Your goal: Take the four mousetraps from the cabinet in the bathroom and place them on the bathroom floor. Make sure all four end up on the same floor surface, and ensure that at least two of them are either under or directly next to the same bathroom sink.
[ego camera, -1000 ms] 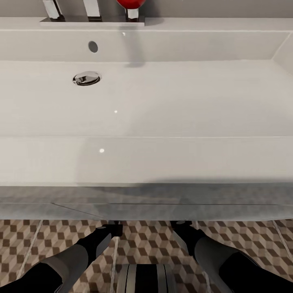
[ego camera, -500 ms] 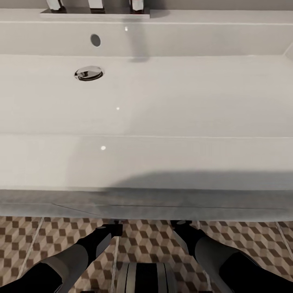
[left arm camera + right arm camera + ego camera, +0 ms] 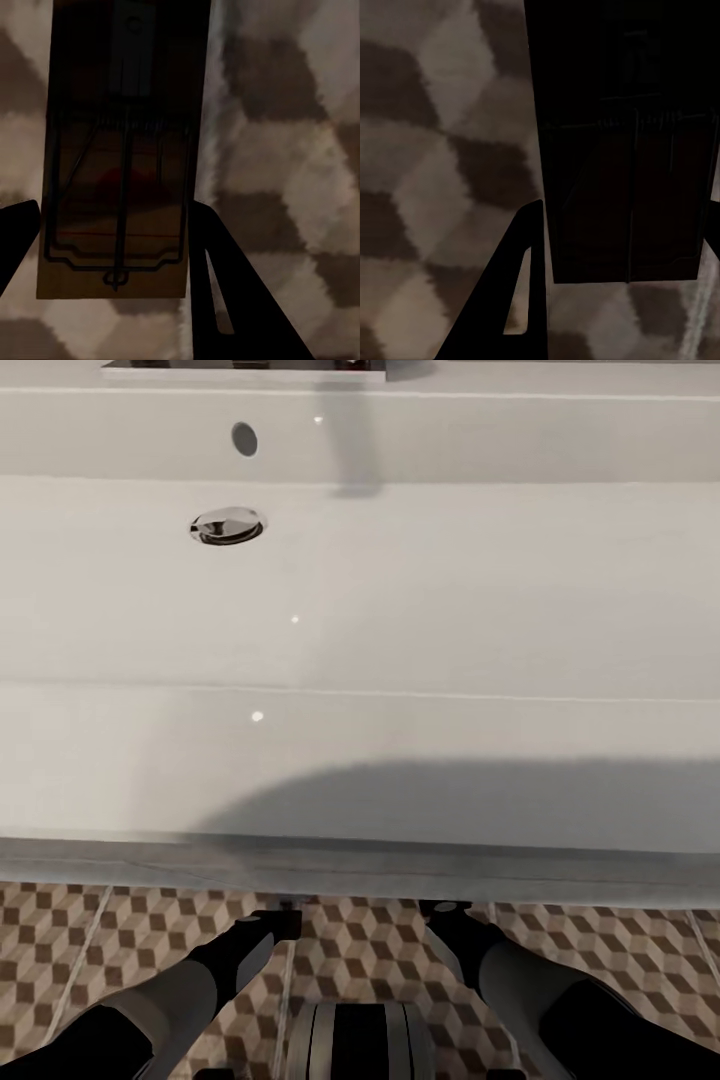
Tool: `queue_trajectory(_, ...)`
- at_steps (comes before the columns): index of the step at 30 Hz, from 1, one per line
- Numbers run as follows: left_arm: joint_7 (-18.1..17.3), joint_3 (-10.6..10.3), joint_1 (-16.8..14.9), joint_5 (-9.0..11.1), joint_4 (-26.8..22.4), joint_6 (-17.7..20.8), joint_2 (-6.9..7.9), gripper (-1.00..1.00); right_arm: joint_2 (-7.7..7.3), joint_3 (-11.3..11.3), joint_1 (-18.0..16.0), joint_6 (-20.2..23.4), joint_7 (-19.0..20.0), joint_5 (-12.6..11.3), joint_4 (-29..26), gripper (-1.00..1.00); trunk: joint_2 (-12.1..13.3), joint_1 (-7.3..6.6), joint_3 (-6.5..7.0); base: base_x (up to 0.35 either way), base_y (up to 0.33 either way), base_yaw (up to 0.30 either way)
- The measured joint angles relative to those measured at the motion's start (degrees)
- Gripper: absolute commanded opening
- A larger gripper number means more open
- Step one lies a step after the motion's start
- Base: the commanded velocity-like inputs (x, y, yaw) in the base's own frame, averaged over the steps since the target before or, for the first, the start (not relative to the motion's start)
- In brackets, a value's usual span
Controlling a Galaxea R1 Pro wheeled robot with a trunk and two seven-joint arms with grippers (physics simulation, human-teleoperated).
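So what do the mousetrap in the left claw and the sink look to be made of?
The mousetrap looks like a flat tan wooden board, matte, with thin dark wire fittings, likely metal. The sink looks like glossy white ceramic, judging by small bright highlights on it, with a shiny chrome drain.

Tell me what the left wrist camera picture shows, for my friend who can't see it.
A wooden mousetrap with a dark wire spring sits between the two dark fingers of the left end effector. Behind it is the floor, tiled in a brown, beige and white cube pattern. The picture is dim, and whether the fingers press on the trap cannot be told.
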Motion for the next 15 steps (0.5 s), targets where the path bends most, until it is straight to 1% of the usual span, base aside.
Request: queue_trajectory(15, -0.01, 0.00, 0.00, 0.00, -0.05, 0.00, -0.01, -1.00, 0.00, 0.01, 0.00, -0.08, 0.00, 0.05, -0.02, -1.00, 0.00, 0.00, -0.28, 0.000, 0.000, 0.003)
